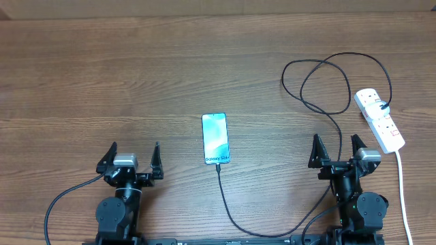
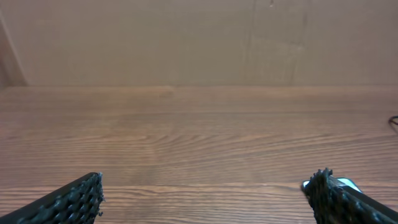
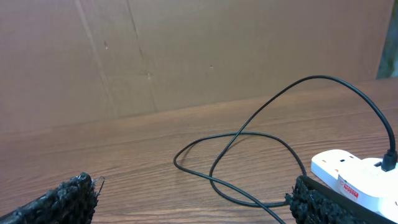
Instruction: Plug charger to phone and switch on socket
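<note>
- Desk [image 1: 102, 82]: wooden.
- Left arm [image 1: 119, 211] and right arm [image 1: 361, 204]: at the near edge, jaws spread wide, empty.
- Power strip [image 1: 379, 120]: white, far right.
- Phone [image 1: 215, 139]: centre, screen up.
- Charger cable [image 1: 228, 211]: tip meets the phone's near end, other end at the strip.

Table [image 1: 82, 75]: bears every item listed below
Phone [image 1: 215, 139]: flat, near the table's middle, between the two grippers and a little beyond them
Charger [image 1: 229, 216]: meets the phone's near edge, runs toward the near table edge, bends right, passes beneath the right gripper, loops at far right, enters the socket near its far end
Socket [image 1: 379, 119]: far right, just beyond the right gripper
Socket cord [image 1: 402, 194]: leaves the socket's near end, right of the right arm
Left gripper [image 1: 135, 147]: near left, well apart from the phone
Right gripper [image 1: 335, 139]: near right, between phone and socket
</note>
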### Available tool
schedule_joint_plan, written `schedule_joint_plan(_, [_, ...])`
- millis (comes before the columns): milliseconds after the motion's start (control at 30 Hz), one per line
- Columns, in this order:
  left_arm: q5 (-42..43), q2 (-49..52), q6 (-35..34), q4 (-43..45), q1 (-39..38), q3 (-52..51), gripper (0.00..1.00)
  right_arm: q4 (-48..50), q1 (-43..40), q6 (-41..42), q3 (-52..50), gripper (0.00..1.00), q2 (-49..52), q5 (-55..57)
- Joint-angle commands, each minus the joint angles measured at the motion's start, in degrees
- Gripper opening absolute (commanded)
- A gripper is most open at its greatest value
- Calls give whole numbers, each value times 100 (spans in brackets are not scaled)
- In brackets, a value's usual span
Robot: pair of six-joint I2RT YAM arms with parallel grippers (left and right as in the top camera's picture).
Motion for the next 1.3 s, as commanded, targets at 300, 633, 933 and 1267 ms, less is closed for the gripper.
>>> schedule_joint_plan(300, [190, -74, 87, -2, 492, -17, 100, 13, -26, 37, -61, 100, -68, 52])
schedule_joint_plan(633, [190, -66, 87, -2, 505, -17, 100, 13, -26, 35, -61, 100, -68, 52])
schedule_joint_plan(933, [190, -66, 87, -2, 505, -17, 100, 15, -26, 37, -61, 100, -68, 52])
schedule_joint_plan(1267, [190, -66, 85, -2, 505, -17, 99, 15, -26, 37, -61, 100, -68, 52])
